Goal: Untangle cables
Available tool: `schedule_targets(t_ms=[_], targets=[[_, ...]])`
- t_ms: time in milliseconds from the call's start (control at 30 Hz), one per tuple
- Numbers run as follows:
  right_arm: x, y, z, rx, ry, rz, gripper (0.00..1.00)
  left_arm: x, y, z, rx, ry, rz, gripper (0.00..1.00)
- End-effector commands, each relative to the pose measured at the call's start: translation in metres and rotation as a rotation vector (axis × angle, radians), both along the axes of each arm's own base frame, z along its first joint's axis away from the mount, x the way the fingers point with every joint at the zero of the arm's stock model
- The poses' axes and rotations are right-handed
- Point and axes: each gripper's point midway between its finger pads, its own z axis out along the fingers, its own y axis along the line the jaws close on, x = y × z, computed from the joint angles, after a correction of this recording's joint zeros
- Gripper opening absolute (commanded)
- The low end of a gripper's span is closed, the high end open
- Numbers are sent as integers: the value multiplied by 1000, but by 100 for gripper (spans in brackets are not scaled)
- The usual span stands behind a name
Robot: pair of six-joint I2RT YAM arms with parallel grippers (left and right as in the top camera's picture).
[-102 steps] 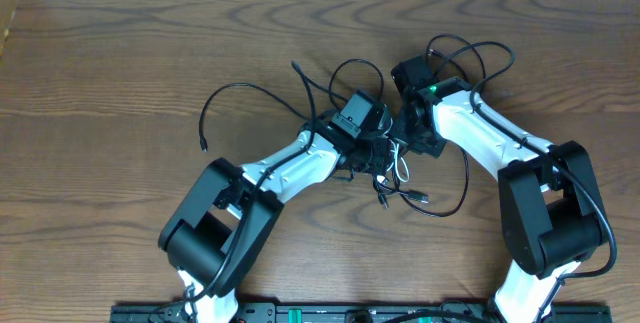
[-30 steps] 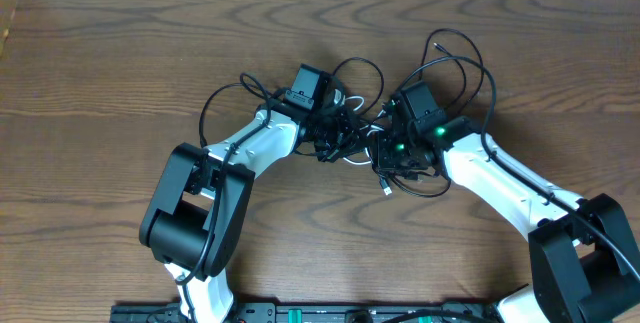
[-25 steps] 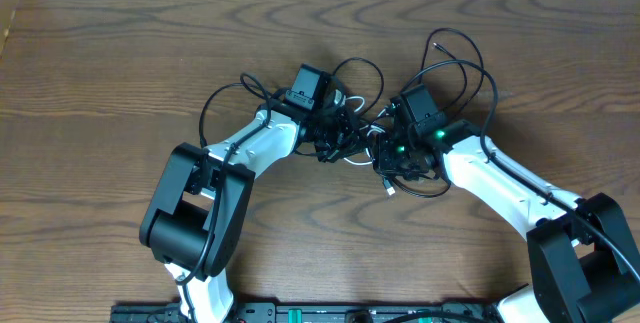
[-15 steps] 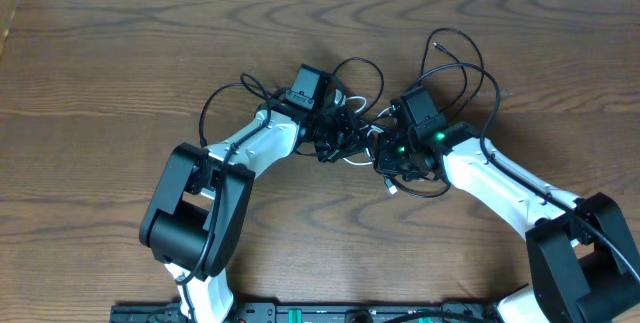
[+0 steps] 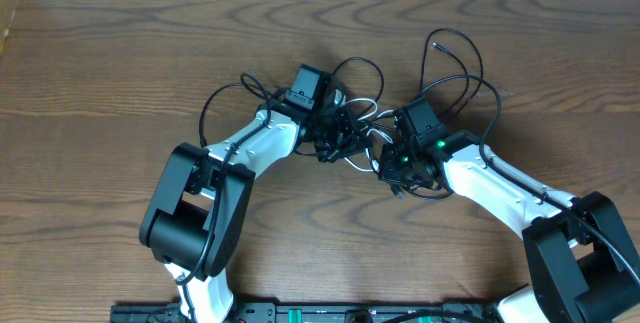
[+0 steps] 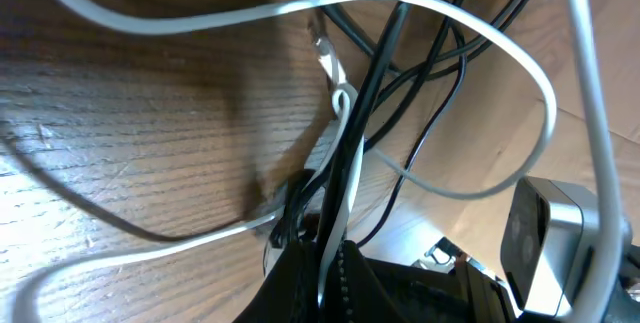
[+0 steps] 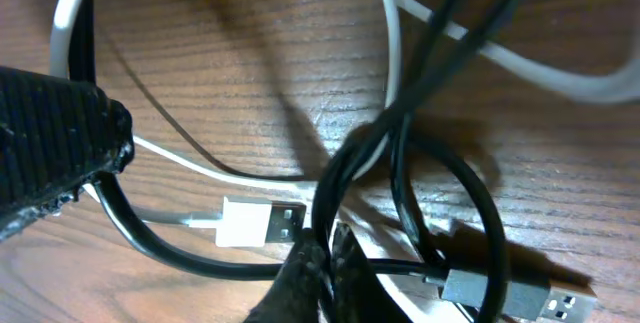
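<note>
The cables lie knotted mid-table, black ones plus one white, with black loops reaching to the far right and left. My left gripper is at the left side of the knot. In the left wrist view it is shut on the white cable, with black strands pressed alongside. My right gripper is at the knot's right side. In the right wrist view it is shut on a black cable. A white USB plug and a black plug lie beside it.
The wooden table carries nothing but the cables and the arms. A black ribbed part enters the right wrist view from the left, close to the white cable loop. The two arms' white links flank the knot.
My right gripper has shifted slightly left and toward the front with its black cable, drawing the knot's right side and the far-right loops along. The left arm has moved slightly left and up, and its gripper has shut.
</note>
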Motion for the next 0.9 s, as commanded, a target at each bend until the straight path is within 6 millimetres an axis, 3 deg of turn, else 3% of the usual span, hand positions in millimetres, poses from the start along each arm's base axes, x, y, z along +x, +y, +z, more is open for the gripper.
schedule_targets(t_ms=[0, 167, 300, 400, 500, 600, 700, 867], targets=[[0, 0, -4, -7, -2, -9, 1, 1, 0, 10, -20, -13, 1, 7], [15, 11, 6, 59, -59, -4, 1, -4, 3, 6, 1, -22, -27, 7], [34, 15, 29, 141, -119, -11, 1, -14, 20, -12, 122, -11, -43, 7], [51, 7, 50, 169, -175, -45, 1, -22, 34, -23, 208, -5, -67, 8], [59, -3, 64, 181, -210, -74, 1, -23, 35, -24, 214, -7, -78, 7], [48, -2, 61, 176, -171, -45, 3, -21, 34, -23, 210, -17, -77, 7], [20, 4, 45, 124, -89, 41, 13, -21, 34, -23, 210, -18, -77, 8], [-4, 11, 27, 37, -28, 92, 16, -21, 34, -23, 211, -18, -77, 7]])
